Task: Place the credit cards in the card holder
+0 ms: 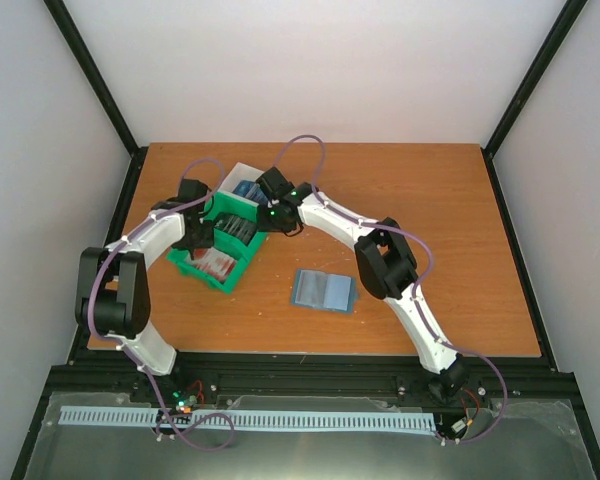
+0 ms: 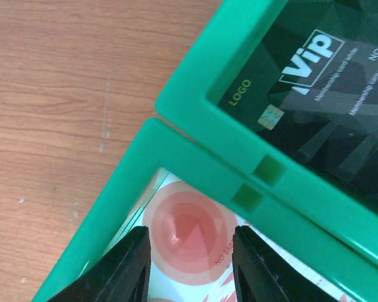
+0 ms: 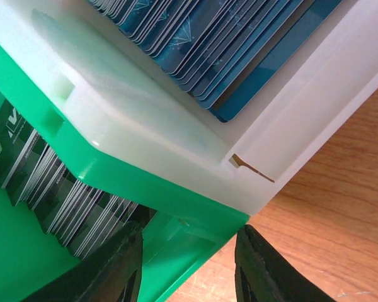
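Wood-grain desk [image 1: 430,200], plain white walls [image 1: 310,70] all round. My left tool [image 2: 189,267] is spread, pinching nothing, directly above a red card [image 2: 189,229] in the green bin [image 2: 195,126]. My right tool [image 3: 186,267] is spread too, over that bin's corner, with the white bin [image 3: 176,119] of blue cards [image 3: 208,38] just beyond it. The card holder [image 1: 323,290] lies open, to the right of both tools.

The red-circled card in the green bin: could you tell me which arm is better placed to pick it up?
Left, probably. The left gripper hangs open right over the red-circled card, inside its green bin. The right gripper, also open, sits over the dark-card bin's corner and the table.
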Robot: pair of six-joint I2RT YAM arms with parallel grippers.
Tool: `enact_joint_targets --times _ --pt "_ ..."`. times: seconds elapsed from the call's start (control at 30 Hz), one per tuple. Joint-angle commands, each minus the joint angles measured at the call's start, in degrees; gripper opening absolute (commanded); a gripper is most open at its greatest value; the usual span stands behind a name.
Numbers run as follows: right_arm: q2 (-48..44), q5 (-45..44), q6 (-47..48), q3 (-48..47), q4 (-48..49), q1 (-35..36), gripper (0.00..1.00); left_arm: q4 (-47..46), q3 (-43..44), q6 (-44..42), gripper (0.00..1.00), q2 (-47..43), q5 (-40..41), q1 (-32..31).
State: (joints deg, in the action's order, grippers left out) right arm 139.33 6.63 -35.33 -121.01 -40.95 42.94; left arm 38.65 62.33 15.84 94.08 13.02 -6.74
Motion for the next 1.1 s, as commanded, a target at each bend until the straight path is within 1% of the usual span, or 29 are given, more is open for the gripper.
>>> enact_joint_targets --times 0.0,0.1,0.2,0.4,0.67,0.9,1.07 --pt "1.68 -7.19 4.43 -0.05 -8.96 -1.03 0.40 -0.48 2.25 -0.40 0.38 1.02 -5.45 0.41" --pt "2.03 -10.51 5.18 -0.49 -10.53 -1.94 0.40 -0.23 1.23 0.83 0.38 0.13 -6.58 0.41" --pt "2.48 -12.32 7.14 -0.34 -11.16 -3.04 0.39 -0.29 0.14 1.65 0.39 -1.44 -9.92 0.41" --pt "1.77 -7.89 12.79 0.65 -8.91 -3.15 0.35 -1.22 -1.94 1.34 0.40 -2.40 -15.58 0.41" --pt "1.56 -7.80 15.28 2.02 -8.55 -3.13 0.34 -1.10 -1.26 0.04 0.41 -0.55 -14.86 0.06" --pt "1.47 -7.61 15.82 2.67 -8.62 -3.17 0.35 -0.68 -0.98 -1.91 0.42 2.10 -8.46 -2.27" --pt "1.56 -7.17 15.90 2.77 -8.62 -3.17 0.35 -1.21 -0.94 -3.86 0.41 3.26 -7.87 -2.70"
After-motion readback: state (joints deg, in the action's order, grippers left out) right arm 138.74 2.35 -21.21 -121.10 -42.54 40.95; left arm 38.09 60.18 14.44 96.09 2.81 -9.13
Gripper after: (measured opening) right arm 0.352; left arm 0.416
